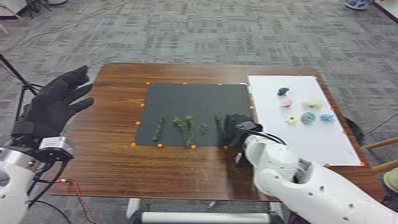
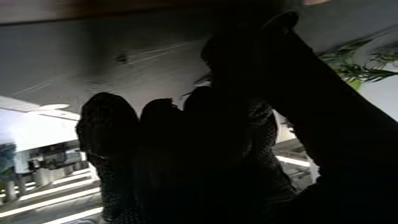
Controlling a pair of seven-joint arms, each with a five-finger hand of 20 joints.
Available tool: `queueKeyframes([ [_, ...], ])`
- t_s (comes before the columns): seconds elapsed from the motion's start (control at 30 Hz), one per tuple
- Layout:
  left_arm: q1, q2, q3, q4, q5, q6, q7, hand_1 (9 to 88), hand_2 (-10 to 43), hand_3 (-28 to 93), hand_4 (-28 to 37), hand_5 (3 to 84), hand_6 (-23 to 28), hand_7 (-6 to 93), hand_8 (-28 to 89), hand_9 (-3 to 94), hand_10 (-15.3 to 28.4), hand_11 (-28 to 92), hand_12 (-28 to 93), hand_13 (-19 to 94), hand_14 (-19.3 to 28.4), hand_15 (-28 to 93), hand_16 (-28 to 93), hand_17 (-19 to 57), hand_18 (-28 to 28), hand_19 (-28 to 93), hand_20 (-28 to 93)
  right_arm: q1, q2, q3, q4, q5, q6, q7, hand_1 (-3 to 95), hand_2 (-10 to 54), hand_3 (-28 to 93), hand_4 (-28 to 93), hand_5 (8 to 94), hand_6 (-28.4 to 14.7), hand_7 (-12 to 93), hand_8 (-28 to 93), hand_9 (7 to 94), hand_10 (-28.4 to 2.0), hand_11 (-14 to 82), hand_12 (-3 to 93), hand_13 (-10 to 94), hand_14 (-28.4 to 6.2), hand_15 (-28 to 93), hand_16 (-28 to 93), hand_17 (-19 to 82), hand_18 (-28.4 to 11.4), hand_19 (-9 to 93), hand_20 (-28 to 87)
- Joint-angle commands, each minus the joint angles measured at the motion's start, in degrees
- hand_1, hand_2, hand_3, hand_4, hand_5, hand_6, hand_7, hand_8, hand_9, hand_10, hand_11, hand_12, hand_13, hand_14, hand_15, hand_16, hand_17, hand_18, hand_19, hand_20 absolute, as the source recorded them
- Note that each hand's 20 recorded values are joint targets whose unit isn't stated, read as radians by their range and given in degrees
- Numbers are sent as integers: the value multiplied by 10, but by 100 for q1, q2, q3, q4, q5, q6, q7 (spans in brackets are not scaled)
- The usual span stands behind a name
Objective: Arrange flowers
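In the head view my left hand (image 1: 60,100) is open, held up beyond the table's left edge. My right hand (image 1: 238,129) is low at the black mat's right edge, beside a green sprig (image 1: 219,120). On the black mat (image 1: 195,97) lie a slim green stem (image 1: 159,129), a branching one (image 1: 186,131) and a small sprig (image 1: 203,129). The white board (image 1: 311,145) bears a dark green flower head (image 1: 282,91), a pink (image 1: 287,103), a cream (image 1: 312,102), a yellow (image 1: 290,119), a teal (image 1: 308,118) and a blue one (image 1: 326,117). In the right wrist view, leaves (image 2: 360,67) are near my right hand (image 2: 213,150).
Orange markers edge the mat and board on the brown table (image 1: 115,110). My right forearm (image 1: 298,175) crosses the table's near right part. A red cable (image 1: 78,192) lies at the near left, and a wooden chair (image 1: 389,155) stands at the right.
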Motion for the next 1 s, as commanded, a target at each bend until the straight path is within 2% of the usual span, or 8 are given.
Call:
queueKeyframes([
  [0.03,11,-5,6,-13,-26,-31,-43,244,-90,637,-283,200,15,196,-89,122,81,207,182,37,108,370,-59,-115,177,326,113,-86,-217,-174,77,141,-148,247,385,-95,841,-142,784,5,548,251,848,-88,674,542,806,-95,879,482,476,-240,932,587],
  [0.27,5,-2,11,-5,-34,-27,-40,244,-90,637,-283,200,15,195,-89,122,81,207,182,38,108,370,-60,-115,177,325,113,-120,-233,-87,120,98,-384,290,385,-95,838,-142,792,7,532,259,853,-86,669,544,811,-92,874,486,483,-239,932,590],
  [0.4,13,-8,3,-9,-30,-37,-35,244,-90,638,-283,200,15,196,-89,122,81,209,182,38,107,370,-59,-115,176,325,114,-59,-108,-229,103,-270,-418,256,342,-95,831,-208,782,3,518,238,838,-87,660,562,797,-96,867,502,468,-237,932,586],
  [0.47,27,5,-1,-11,-36,-21,-29,244,-90,639,-283,200,15,196,-89,122,81,208,181,38,108,370,-59,-114,176,325,114,-33,-87,-254,109,-406,-453,261,291,-95,834,-250,774,-4,538,117,830,-89,661,566,787,-102,870,501,457,-240,932,584],
  [0.5,24,5,-3,-9,-37,-25,-25,244,-90,637,-283,200,15,196,-89,122,81,207,180,38,108,371,-59,-114,176,325,114,-20,-71,-253,101,-430,-476,274,271,-95,831,-249,775,-6,574,-43,827,-91,662,566,785,-101,872,499,456,-241,932,584],
  [0.53,20,3,-3,-9,-36,-24,-37,244,-90,637,-283,200,15,195,-89,122,81,207,181,38,107,371,-59,-115,176,325,114,-31,-64,-226,85,-412,-490,297,260,-95,829,-250,774,-6,581,-75,826,-92,662,566,784,-102,872,498,453,-242,932,584],
  [0.8,59,-20,-27,-26,-24,-43,-29,244,-90,638,-283,200,15,194,-89,122,81,208,181,38,107,369,-59,-115,176,325,113,41,102,-211,-65,-667,-404,456,163,-95,797,-281,776,-10,575,-92,824,-93,663,563,785,-104,874,492,454,-242,932,582],
  [1.0,65,-21,-18,-28,-30,-27,-30,242,-89,639,-283,200,15,195,-89,122,80,206,181,38,108,369,-59,-115,177,326,114,97,315,-51,-173,-685,-270,512,148,-95,791,-282,774,-13,567,-87,821,-95,658,569,781,-105,871,497,454,-242,932,583],
])
